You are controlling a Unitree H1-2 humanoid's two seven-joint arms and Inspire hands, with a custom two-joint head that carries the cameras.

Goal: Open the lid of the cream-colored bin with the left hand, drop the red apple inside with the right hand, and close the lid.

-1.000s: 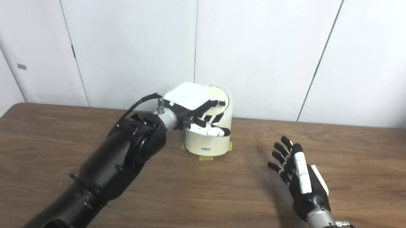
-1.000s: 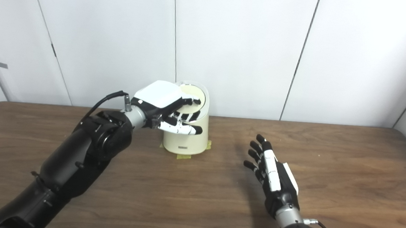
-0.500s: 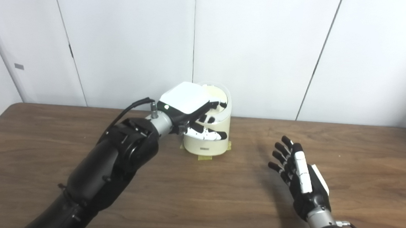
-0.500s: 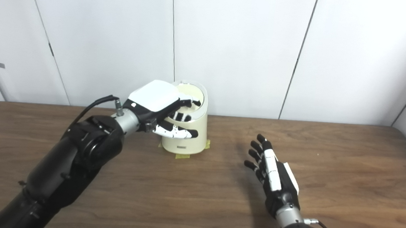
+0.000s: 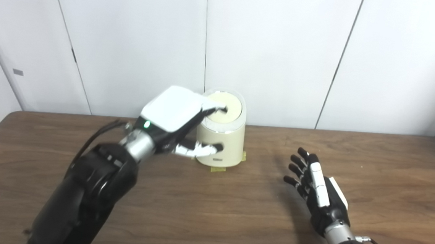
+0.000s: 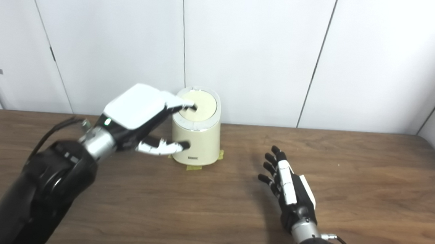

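The cream-colored bin (image 5: 226, 145) stands at the back middle of the table, and its round lid (image 5: 229, 110) lies down on the slanted top. My left hand (image 5: 172, 115) hovers just left of the bin, open, with one fingertip over the lid's left edge and the thumb beside the bin's front wall. My right hand (image 5: 318, 186) rests low over the table to the right of the bin, open and holding nothing. No red apple shows in either view.
Yellow tape pieces (image 5: 218, 169) mark the bin's base on the brown wooden table (image 5: 211, 213). A white panelled wall (image 5: 283, 57) rises directly behind the bin.
The lid is still lying down on the bin. My left hand has drawn back to the left. The right hand has barely shifted.
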